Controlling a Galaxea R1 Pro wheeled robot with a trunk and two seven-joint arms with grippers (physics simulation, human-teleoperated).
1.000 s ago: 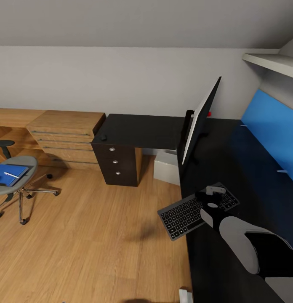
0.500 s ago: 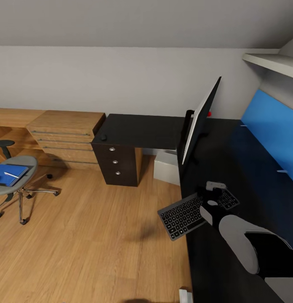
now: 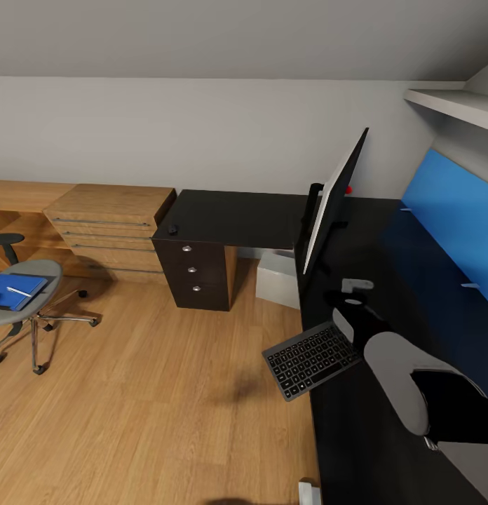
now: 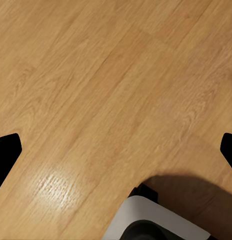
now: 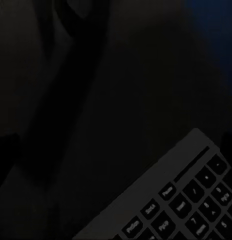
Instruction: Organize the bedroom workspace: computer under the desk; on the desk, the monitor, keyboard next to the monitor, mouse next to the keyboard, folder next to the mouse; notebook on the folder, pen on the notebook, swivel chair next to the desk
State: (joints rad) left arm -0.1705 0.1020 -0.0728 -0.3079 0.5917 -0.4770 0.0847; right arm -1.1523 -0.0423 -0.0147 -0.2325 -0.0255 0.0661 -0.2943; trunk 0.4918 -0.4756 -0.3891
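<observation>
Black desk (image 3: 384, 238) runs down the frame's right, and the keyboard (image 3: 310, 359) hangs half off its left edge, lower centre. Right gripper (image 3: 356, 289) hovers above it, can't tell the jaws' state. One nudge could tip it floorward.

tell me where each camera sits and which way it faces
Head view: high on the robot, looking forward and down at the desk, monitor, swivel chair; right arm shows.
Left wrist view: faces down at the wood floor; robot base shows.
Right wrist view: faces the desk.
Head and right wrist views share the keyboard.
</observation>
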